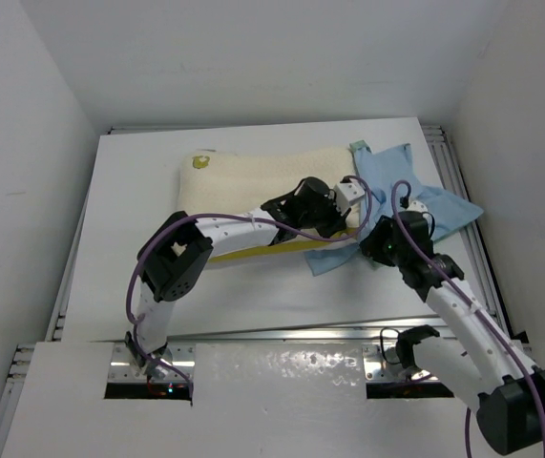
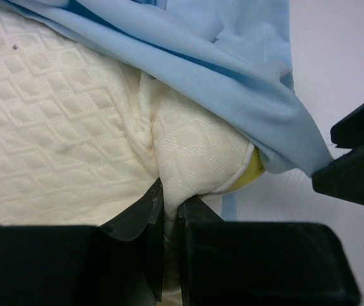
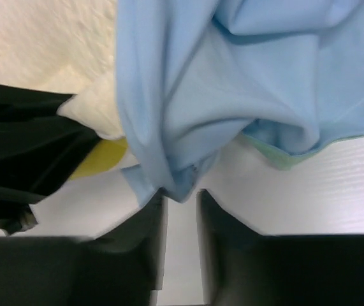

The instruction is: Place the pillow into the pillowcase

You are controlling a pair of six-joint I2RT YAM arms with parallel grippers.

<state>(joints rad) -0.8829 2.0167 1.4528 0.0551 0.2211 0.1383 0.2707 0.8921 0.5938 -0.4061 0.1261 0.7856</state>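
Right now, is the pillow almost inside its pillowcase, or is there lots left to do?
Just beginning. Done: the pillowcase lies draped over one corner of the pillow. In hand: the left end effector pinches that pillow corner, and the right end effector sits at the cloth's edge, jaws slightly apart, with no clear grip. Left: nearly the whole pillow is bare, so it all has to go inside.

pillow [image 2: 60, 127] quilted cloth; pillowcase [image 2: 232, 57] smooth thin cloth

The pillow [image 2: 73, 127] is cream, quilted in diamonds, with a yellow edge. The pillowcase [image 2: 232, 83] is plain light blue.
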